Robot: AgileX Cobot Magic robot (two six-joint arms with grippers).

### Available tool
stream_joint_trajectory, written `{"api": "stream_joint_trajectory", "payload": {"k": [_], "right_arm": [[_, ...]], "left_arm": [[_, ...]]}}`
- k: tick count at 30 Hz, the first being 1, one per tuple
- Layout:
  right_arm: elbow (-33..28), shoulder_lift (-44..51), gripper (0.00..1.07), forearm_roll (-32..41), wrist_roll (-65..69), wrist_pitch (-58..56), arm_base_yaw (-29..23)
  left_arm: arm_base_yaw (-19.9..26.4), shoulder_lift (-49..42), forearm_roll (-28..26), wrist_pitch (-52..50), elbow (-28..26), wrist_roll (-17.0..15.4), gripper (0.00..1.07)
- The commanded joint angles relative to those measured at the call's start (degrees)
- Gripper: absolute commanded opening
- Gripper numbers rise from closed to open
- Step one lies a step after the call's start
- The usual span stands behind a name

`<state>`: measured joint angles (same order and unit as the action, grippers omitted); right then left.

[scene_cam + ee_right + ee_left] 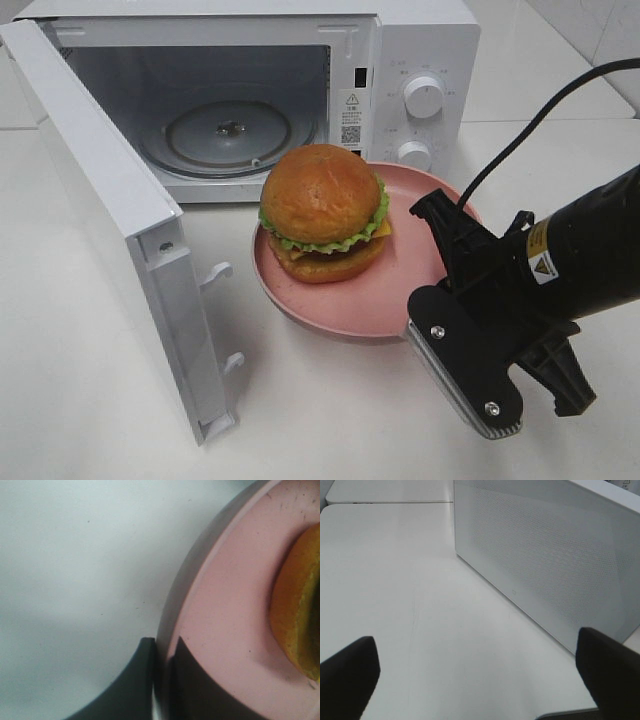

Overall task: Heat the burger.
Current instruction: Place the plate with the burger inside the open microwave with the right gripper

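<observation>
The microwave (pixel 425 40) door (pixel 100 190) stands open and the turntable (pixel 228 130) is bare, so nothing is heated yet. The burger (pixel 323 212) sits on its pink plate (pixel 400 290), held above the counter (pixel 80 400), centre frame, just before the opening. The right end effector (pixel 161 675) is pinched on the plate's rim. The left end effector (pixel 477 667) gapes, empty (idle by the door). The warning sticker (pixel 351 115), apparently with a QR code, is too small to read.

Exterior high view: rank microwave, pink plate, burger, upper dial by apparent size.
1. microwave
2. pink plate
3. burger
4. upper dial
No close calls between any of them.
</observation>
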<state>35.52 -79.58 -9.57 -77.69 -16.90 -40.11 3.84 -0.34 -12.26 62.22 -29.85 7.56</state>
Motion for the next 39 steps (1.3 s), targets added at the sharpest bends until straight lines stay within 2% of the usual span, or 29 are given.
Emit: {"api": "stream_joint_trajectory", "payload": {"k": [1,15,20,22,25,32,39], "right_arm": [[0.63,0.46,0.0,-0.23,-0.34,5.96,0.0],[5.84,-4.41,0.0,0.8,-0.29,6.76,0.0],[8.14,-6.88,0.0,3.67,-1.55,6.99,0.0],[10.54,-9.11,0.0,7.1,-4.98,6.82,0.0],[11.17,-9.63,0.0,8.14,-6.13,6.82,0.0],[15.93,-13.46,0.0,15.53,-14.9,4.64,0.06],[19.71,-16.39,0.0,16.56,-15.53,2.81,0.06]], "left_arm": [[-0.34,-0.92,-0.52,-0.8,0.17,0.11,1.0],[-0.34,-0.92,-0.52,-0.8,0.17,0.11,1.0],[-0.34,-0.92,-0.52,-0.8,0.17,0.11,1.0],[-0.34,-0.92,-0.52,-0.8,0.17,0.11,1.0],[-0.34,-0.92,-0.52,-0.8,0.17,0.11,1.0],[-0.34,-0.92,-0.52,-0.8,0.17,0.11,1.0],[-0.34,-0.92,-0.52,-0.8,0.17,0.11,1.0]]}}
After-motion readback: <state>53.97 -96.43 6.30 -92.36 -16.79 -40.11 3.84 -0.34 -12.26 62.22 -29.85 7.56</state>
